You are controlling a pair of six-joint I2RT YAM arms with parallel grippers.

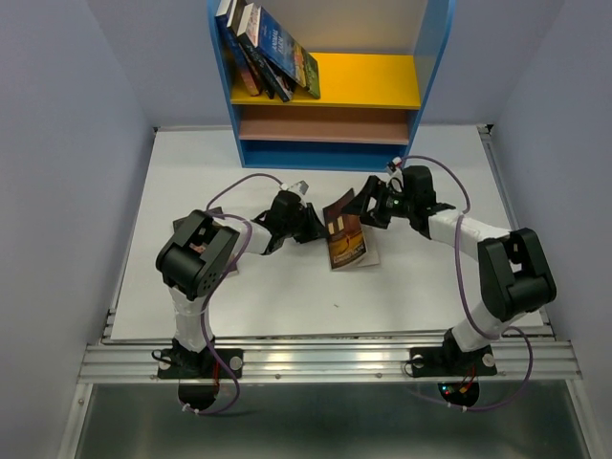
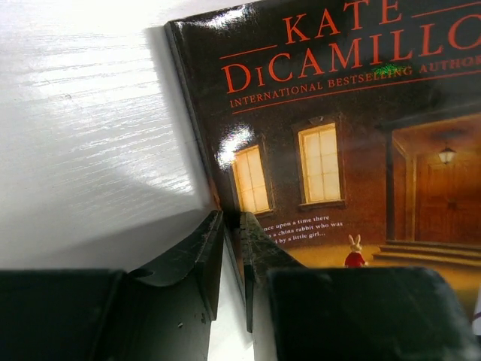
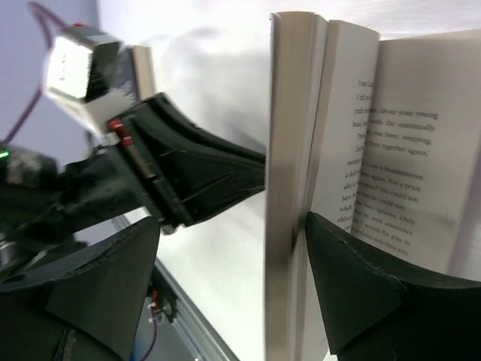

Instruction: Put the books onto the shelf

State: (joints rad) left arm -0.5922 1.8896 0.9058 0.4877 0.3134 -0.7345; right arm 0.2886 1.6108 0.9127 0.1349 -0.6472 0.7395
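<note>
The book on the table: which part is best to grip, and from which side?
Probably the spine edge, from the left: the book lies half open, its pages loose toward the right, so only the spine side is firm. The left gripper only presses against that edge.

the top camera looks steeply down from six o'clock, shelf (image 1: 373, 81) at twelve. both wrist cameras press close on one book (image 1: 346, 237), from nine and three o'clock.
</note>
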